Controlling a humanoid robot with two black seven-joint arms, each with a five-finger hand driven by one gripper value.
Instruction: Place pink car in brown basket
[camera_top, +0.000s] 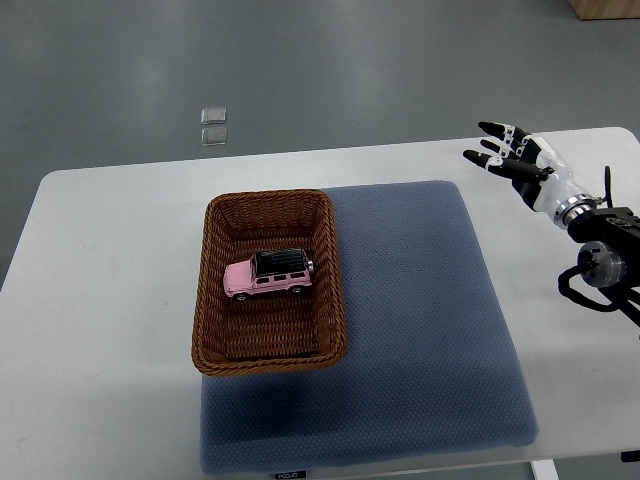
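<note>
Basket (270, 205): brown wicker, rectangular, standing on the white table (100, 300). Its left side lies about over the left edge of the grey mat (430, 320); its right part rests on the mat. Long axis runs from the near side to the far side of the table, with a slight tilt.

Car (268, 274): pink body, dark roof and windows, lying inside the basket on its woven floor, about midway along its length. Upright on its wheels, set crosswise, one end toward the left wall and the other close to the right wall. Nothing touches it.

Right hand (512, 158): black and white fingers (495, 129) spread apart and extended toward the upper left, holding nothing. It hovers over the far right part of the table, just beyond the mat's upper right corner and well apart from the basket and car. The wrist and forearm (600, 245) run back toward the picture's right edge, with dark joints and cabling showing there.

Mat: grey, textured, roughly square with rounded corners, covering the middle and near part of the table and reaching its near edge.

Floor (300, 70): grey, beyond the table; two small pale square plates (213, 125) lie on it, one just behind the other. A wooden object (605, 8) shows at the top right corner, mostly cut off.
</note>
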